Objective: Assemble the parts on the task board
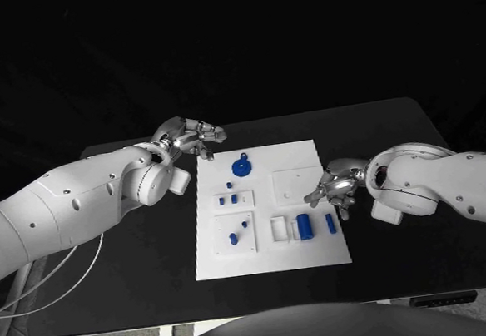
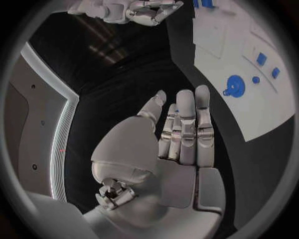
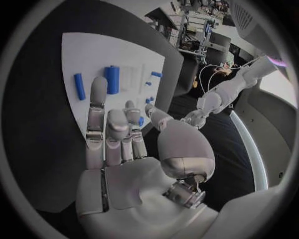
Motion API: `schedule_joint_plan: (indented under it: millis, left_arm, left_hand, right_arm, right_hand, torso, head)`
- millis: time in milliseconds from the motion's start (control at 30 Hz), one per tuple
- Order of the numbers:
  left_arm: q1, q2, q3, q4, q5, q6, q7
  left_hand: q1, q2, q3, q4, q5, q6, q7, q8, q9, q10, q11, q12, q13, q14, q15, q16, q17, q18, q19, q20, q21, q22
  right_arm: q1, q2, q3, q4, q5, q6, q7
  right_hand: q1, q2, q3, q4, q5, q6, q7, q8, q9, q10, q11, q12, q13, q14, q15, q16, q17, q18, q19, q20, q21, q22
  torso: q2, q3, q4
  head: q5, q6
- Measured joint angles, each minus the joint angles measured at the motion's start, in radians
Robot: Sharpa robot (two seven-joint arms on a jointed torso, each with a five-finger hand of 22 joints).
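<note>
My left hand (image 1: pixel 192 138) sits at the board's 11 o'clock corner, just off the white edge, over black table. Wrist cam: fingers (image 2: pixel 187 127) straight, close side by side, thumb out a bit, nothing in the palm, so it's empty and unclenched. Left arm (image 1: pixel 66 204) comes in low from 9 o'clock.

Right hand (image 1: pixel 333 185) hovers at the board's 3 o'clock edge, fingers (image 3: pixel 96 119) extended and slightly spread, holding nothing. Fingertips don't touch the board. Right arm (image 1: pixel 463 181) enters from 4 o'clock.

Task board (image 1: pixel 297 161) lies mid-table, long side running 12 to 6. On it: a blue round part (image 1: pixel 242 167) w/ a small tab near 12 o'clock; small blue bits (image 1: pixel 231 197) left of centre; another couple (image 1: pixel 235 236) on the raised square toward 7 o'clock; a blue cylinder (image 1: pixel 305 226) in the white holder at 5 o'clock; a thin blue pin (image 1: pixel 330 224) just beside it, nearest the right hand.

Black table (image 1: pixel 425 261), dark surroundings beyond; white cable (image 1: pixel 58 280) hangs off at 8 o'clock.
</note>
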Motion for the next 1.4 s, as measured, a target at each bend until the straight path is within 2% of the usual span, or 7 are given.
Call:
schedule_joint_plan:
  millis: [233,400,733,1000,1167,1367,1400]
  left_arm:
    - [-0.007,-0.002,0.000,0.001,0.000,0.004,0.000]
    - [-0.009,-0.003,0.000,0.002,0.001,0.006,0.001]
    - [-0.010,-0.003,0.000,0.003,0.001,0.010,0.001]
    - [-0.010,-0.003,0.000,0.004,0.002,0.015,0.001]
    - [-0.010,-0.003,0.000,0.004,0.002,0.017,0.000]
    - [-0.010,-0.003,0.000,0.006,0.002,0.019,0.000]
    - [-0.010,-0.003,0.000,0.006,0.002,0.019,0.000]
  left_hand:
    - [0.000,0.000,0.002,0.002,0.000,0.000,0.000,0.000,0.000,-0.004,0.004,0.000,0.000,0.000,0.000,0.000,0.000,0.000,0.000,0.000,0.000,0.000]
    - [0.000,0.000,0.002,0.002,0.000,0.000,0.000,0.000,0.000,-0.004,0.004,0.000,0.000,0.000,0.000,0.000,0.000,0.000,0.000,0.000,0.000,0.000]
    - [0.000,0.000,0.002,0.002,0.000,0.000,0.000,0.000,0.000,-0.004,0.004,0.000,0.000,0.000,0.000,0.000,0.000,0.000,0.000,0.000,0.000,0.000]
    - [0.000,0.000,-0.001,0.006,0.000,-0.006,0.001,0.000,0.000,-0.004,0.004,0.000,0.000,0.000,0.000,0.000,0.000,0.000,0.000,0.000,0.000,0.000]
    - [0.000,0.000,-0.001,0.006,0.000,-0.006,0.001,0.000,0.000,-0.004,0.004,0.000,0.000,0.000,0.000,0.000,0.000,0.000,0.000,0.000,0.000,0.000]
    - [0.000,0.000,-0.001,0.006,0.000,-0.006,0.001,0.000,0.000,-0.004,0.004,0.000,0.000,0.000,0.000,0.000,0.000,0.000,0.000,0.000,0.000,0.000]
    - [0.000,0.000,-0.001,0.006,0.000,-0.006,0.001,0.000,0.000,-0.004,0.004,0.000,0.000,0.000,0.000,0.000,0.000,0.000,0.000,0.000,0.000,0.000]
  right_arm:
    - [-0.005,0.008,-0.008,-0.002,0.032,0.040,-0.136]
    - [-0.012,0.022,-0.014,-0.017,0.033,0.048,-0.185]
    - [-0.020,0.059,-0.018,-0.041,0.027,0.032,-0.219]
    - [-0.025,0.091,-0.025,-0.069,0.025,0.013,-0.228]
    - [-0.035,0.111,-0.030,-0.092,0.025,0.001,-0.231]
    - [-0.047,0.134,-0.032,-0.121,0.025,-0.010,-0.234]
    - [-0.048,0.137,-0.032,-0.124,0.026,-0.011,-0.235]
  right_hand:
    - [-0.028,-0.028,-0.025,0.017,0.000,0.000,0.000,0.000,-0.001,0.007,0.000,0.000,0.013,0.000,0.000,0.000,0.008,0.000,0.000,0.000,0.000,0.000]
    - [-0.029,-0.029,-0.031,0.030,0.000,-0.002,0.002,0.000,-0.007,0.007,0.000,-0.006,0.023,0.003,-0.003,0.000,0.014,0.000,0.000,0.000,0.000,0.000]
    - [-0.018,-0.090,-0.003,0.099,0.000,-0.026,0.008,0.000,-0.029,0.018,0.004,-0.032,0.040,0.007,0.000,-0.006,0.026,0.000,0.000,0.000,0.000,0.000]
    - [-0.008,-0.101,-0.006,0.096,0.000,-0.030,0.012,0.000,-0.035,0.018,0.004,-0.037,0.042,0.007,0.000,-0.010,0.026,0.000,0.000,0.000,0.000,0.000]
    - [0.018,-0.121,-0.012,0.081,0.000,-0.082,0.024,0.000,-0.054,0.014,0.008,-0.037,0.042,0.011,0.004,-0.014,0.029,0.000,0.000,0.000,0.000,0.000]
    - [0.049,-0.099,-0.061,0.063,0.000,-0.113,0.038,0.000,-0.063,0.016,0.013,-0.027,0.053,0.014,0.007,-0.006,0.040,0.001,-0.004,0.004,0.006,0.002]
    - [0.051,-0.097,-0.069,0.058,0.000,-0.113,0.038,0.000,-0.063,0.016,0.013,-0.023,0.055,0.014,0.007,-0.001,0.041,0.015,-0.007,0.007,0.010,0.004]
  torso:
    - [-0.001,0.0006,-0.0006]
    - [-0.001,-0.0012,0.0009]
    - [0.001,-0.0032,0.0030]
    - [0.002,-0.0026,0.0016]
    - [0.003,-0.0013,0.0016]
    - [0.003,-0.0012,0.0011]
    - [0.003,-0.0013,0.0010]
  head:
    - [-0.009,0.000]
    - [-0.010,0.000]
    - [-0.004,0.000]
    - [-0.001,0.000]
    - [-0.001,0.000]
    - [-0.003,0.000]
    - [-0.003,0.000]
